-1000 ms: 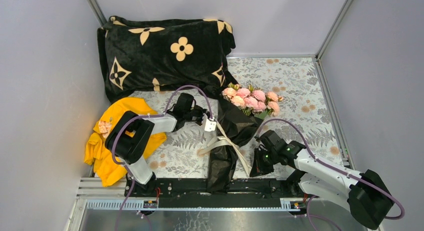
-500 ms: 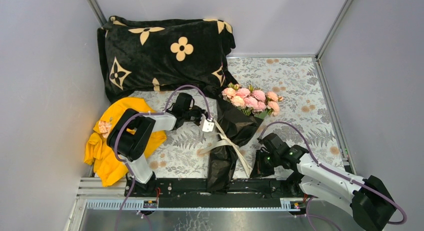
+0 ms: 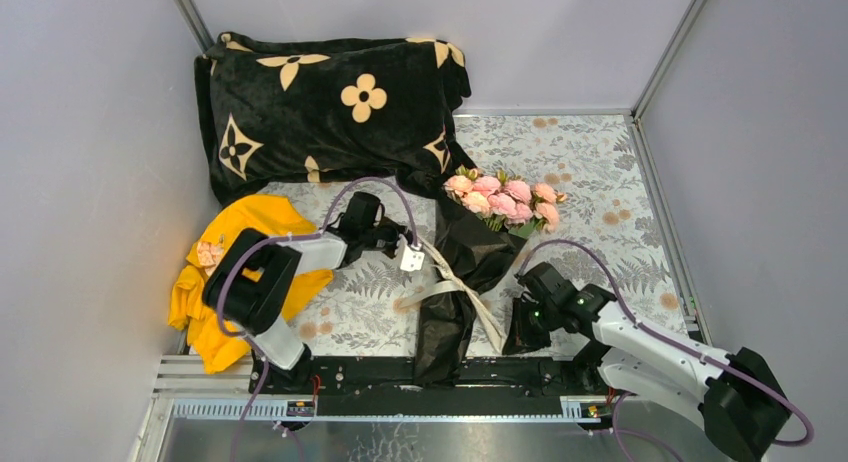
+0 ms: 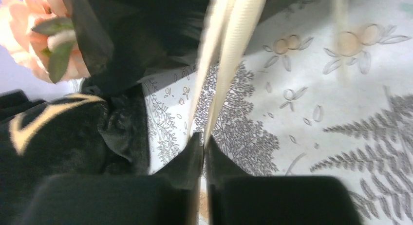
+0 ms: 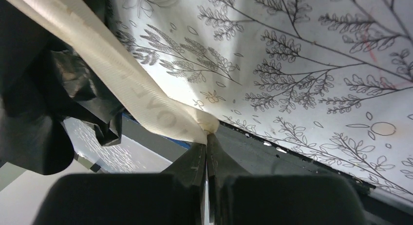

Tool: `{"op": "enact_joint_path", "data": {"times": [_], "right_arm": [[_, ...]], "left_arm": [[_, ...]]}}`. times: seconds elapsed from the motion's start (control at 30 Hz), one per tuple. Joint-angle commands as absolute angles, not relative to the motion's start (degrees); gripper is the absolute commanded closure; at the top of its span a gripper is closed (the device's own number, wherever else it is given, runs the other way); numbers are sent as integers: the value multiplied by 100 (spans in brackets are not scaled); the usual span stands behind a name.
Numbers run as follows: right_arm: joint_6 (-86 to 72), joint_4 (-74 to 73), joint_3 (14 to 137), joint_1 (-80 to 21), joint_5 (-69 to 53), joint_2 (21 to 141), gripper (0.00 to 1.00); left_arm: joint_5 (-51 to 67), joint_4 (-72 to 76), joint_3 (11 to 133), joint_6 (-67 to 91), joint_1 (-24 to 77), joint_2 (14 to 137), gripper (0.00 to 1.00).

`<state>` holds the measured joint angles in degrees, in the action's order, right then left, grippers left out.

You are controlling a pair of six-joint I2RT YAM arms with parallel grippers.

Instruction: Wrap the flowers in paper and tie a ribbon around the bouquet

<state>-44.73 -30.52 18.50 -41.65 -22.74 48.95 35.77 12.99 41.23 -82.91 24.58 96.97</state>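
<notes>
On my far left I see a yellow garment (image 3: 222,274) crumpled on the table, with a black plush blanket (image 3: 330,102) bearing tan flower marks heaped behind it against the back wall. Next comes the left gripper (image 4: 202,143); its jaws are pressed together on the ribbon (image 3: 462,300), and in the left wrist view two cream strands run taut from the fingertips away toward the black wrapping. From above, that ribbon slants from the left gripper down and to the right, crossing the narrow waist of the bouquet (image 3: 468,257), and a loose loop of it lies on the fern-printed tablecloth (image 3: 600,162) just left of the wrap. The bouquet lies flat and tilted. Its pink flowers (image 3: 505,202) point toward the far right, and the crinkled black paper (image 3: 445,337) tapers back toward the near rail, where its tail rests between the two arm bases. Further right, the right gripper (image 5: 208,137) sits low by the table's near edge, jaws closed tight and pinching the other end of the ribbon, which rises from its tips past the paper
</notes>
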Motion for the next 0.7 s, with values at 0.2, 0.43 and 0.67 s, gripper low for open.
{"op": "enact_joint_path", "data": {"times": [0.2,0.43,0.67], "right_arm": [[-3919,-3766,3171,-4219,-1322,5260,53],[-3793,-4123,3689,-4222,-917,5063,38],[-3816,-3950,3790,-4220,-690,5087,39]], "left_arm": [[3166,-629,3412,-8596,2764,7861,7],[3596,-1979,3785,-7905,3131,7065,9],[3206,-206,3711,-5012,3895,7504,49]]}}
